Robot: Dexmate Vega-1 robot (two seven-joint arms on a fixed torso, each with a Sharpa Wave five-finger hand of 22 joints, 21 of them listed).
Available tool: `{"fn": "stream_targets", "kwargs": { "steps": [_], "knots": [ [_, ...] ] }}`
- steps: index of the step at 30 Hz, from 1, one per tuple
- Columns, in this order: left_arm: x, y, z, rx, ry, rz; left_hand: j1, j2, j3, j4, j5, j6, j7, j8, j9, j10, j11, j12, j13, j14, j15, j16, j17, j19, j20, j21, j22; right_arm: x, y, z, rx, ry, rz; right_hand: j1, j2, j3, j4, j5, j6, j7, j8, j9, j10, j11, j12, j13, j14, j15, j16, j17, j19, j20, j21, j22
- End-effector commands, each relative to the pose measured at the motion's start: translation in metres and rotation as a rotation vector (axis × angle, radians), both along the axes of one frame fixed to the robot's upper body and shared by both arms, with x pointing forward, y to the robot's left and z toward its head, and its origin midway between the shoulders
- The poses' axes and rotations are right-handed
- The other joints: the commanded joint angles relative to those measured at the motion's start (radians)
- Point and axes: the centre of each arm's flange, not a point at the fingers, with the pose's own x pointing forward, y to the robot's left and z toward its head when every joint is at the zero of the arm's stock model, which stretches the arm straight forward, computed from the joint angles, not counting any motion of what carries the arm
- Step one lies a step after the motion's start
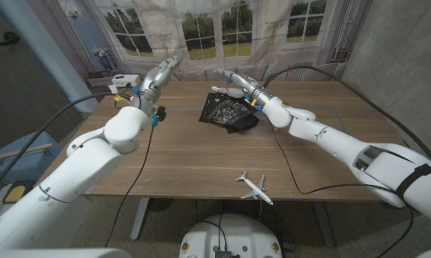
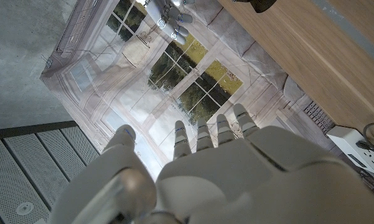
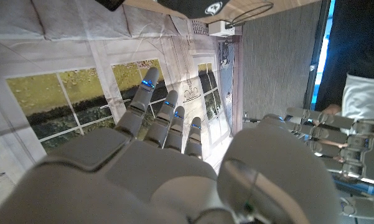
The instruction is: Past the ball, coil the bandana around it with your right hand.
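the bandana (image 1: 228, 113), black with a white paisley print, is lying bunched in a heap at the far middle of the wooden table (image 1: 201, 161); no ball is showing, so it may be sitting under the cloth, though i cannot tell. the right hand (image 1: 233, 89) is hovering just past the heap's far edge, fingers spread and straight, holding nothing. the left hand (image 1: 166, 67) is waiting at the far left, also open and empty. to do this step well, i judge the right hand should be lowering onto the far hem, pinching one loose corner rather than the whole bunch, and sweeping it round in a low arc. a toy airplane (image 1: 253, 185) is sitting near the front edge, well apart.
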Motion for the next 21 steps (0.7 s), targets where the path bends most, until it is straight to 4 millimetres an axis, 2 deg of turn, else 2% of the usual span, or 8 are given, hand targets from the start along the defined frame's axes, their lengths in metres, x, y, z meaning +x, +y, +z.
{"fn": "stream_targets", "kwargs": {
  "steps": [1, 5, 13, 21],
  "knots": [
    [0.0, 0.012, -0.01, -0.003, -0.014, -0.002, -0.008, 0.002, 0.003, -0.008, -0.003, 0.0, -0.006, -0.003, 0.003, 0.001, 0.001, 0.01, 0.002, -0.003, -0.001, 0.007, 0.001, -0.003, -0.002, -0.002, 0.006, 0.001, -0.013, 0.013, 0.233, 0.178, 0.184, 0.003, 0.01, -0.001, -0.007, 0.007, 0.021, 0.004, 0.009, -0.001, 0.02, 0.012, 0.009, 0.001, 0.002, -0.029, 0.008, -0.002, -0.004, 0.004, -0.006, 0.002],
    [0.002, 0.017, -0.016, -0.012, -0.012, -0.023, -0.008, 0.001, 0.003, -0.009, -0.003, -0.001, -0.006, -0.003, 0.003, 0.0, 0.002, 0.009, 0.002, -0.003, -0.002, 0.007, 0.001, -0.001, -0.001, -0.002, 0.005, 0.006, -0.02, 0.016, 0.304, 0.246, 0.233, 0.005, 0.012, -0.001, -0.01, 0.007, 0.032, 0.013, 0.012, -0.001, 0.033, 0.021, 0.012, 0.0, 0.006, -0.032, 0.009, -0.006, -0.002, -0.004, -0.008, 0.002],
    [0.008, 0.029, -0.026, -0.019, 0.008, -0.067, -0.009, -0.001, 0.003, -0.011, -0.003, -0.001, -0.008, -0.003, 0.003, -0.001, 0.002, 0.01, 0.001, -0.001, -0.003, 0.008, 0.001, 0.007, -0.002, -0.001, 0.005, 0.012, -0.042, 0.019, 0.475, 0.363, 0.324, 0.014, 0.021, 0.002, -0.016, 0.006, 0.045, 0.023, 0.013, -0.002, 0.048, 0.037, 0.014, -0.003, 0.006, -0.008, 0.01, -0.014, 0.003, -0.016, -0.014, 0.002],
    [0.018, 0.03, -0.038, -0.031, 0.037, -0.114, -0.01, -0.002, 0.004, -0.014, -0.003, -0.003, -0.007, -0.003, 0.003, -0.006, 0.002, 0.008, 0.001, -0.006, -0.001, 0.006, 0.001, 0.006, -0.001, -0.003, 0.005, 0.023, -0.07, 0.019, 0.752, 0.484, 0.502, 0.006, 0.025, 0.0, -0.014, 0.001, 0.056, 0.033, 0.014, -0.003, 0.055, 0.05, 0.015, -0.004, 0.008, -0.007, 0.011, -0.018, 0.01, -0.027, -0.016, 0.002]
  ]
}}
